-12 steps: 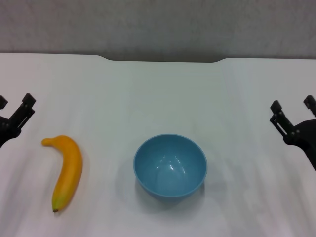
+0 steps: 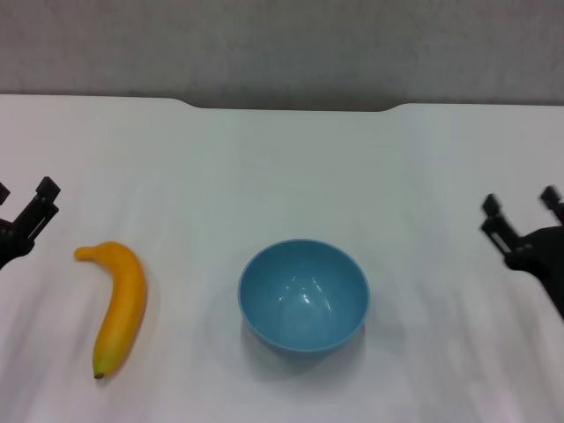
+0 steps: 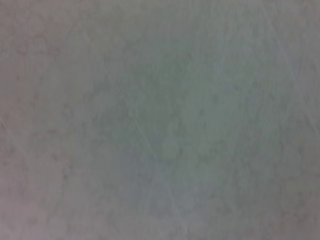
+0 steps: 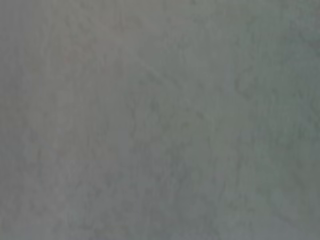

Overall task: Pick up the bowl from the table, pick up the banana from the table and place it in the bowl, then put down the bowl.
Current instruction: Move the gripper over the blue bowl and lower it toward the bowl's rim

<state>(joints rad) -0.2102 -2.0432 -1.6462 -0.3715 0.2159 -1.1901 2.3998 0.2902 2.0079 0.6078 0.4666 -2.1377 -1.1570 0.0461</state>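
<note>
The bowl (image 2: 304, 296) is seen upright near the middle of the table (image 2: 291, 167), with the banana (image 2: 117, 305) lying well to its left. The left gripper (image 2: 19, 205) is held at the left edge, just beyond the banana's far end, and the right gripper (image 2: 522, 211) at the right edge, both with fingers spread and nothing held.

Only 2 things stand on the white surface (image 2: 282, 167): the light-blue bowl (image 2: 304, 296) near the middle and the banana (image 2: 117, 307) at its 9 o'clock, well apart from it. A bare lane runs between them. From the bowl toward 12 o'clock the surface lies bare to the notched far edge, and toward 3 o'clock it lies bare out to the right gripper (image 2: 522, 214). The left gripper (image 2: 22, 203) hangs at the banana's 10 o'clock, near its stem end, with nothing between them.
</note>
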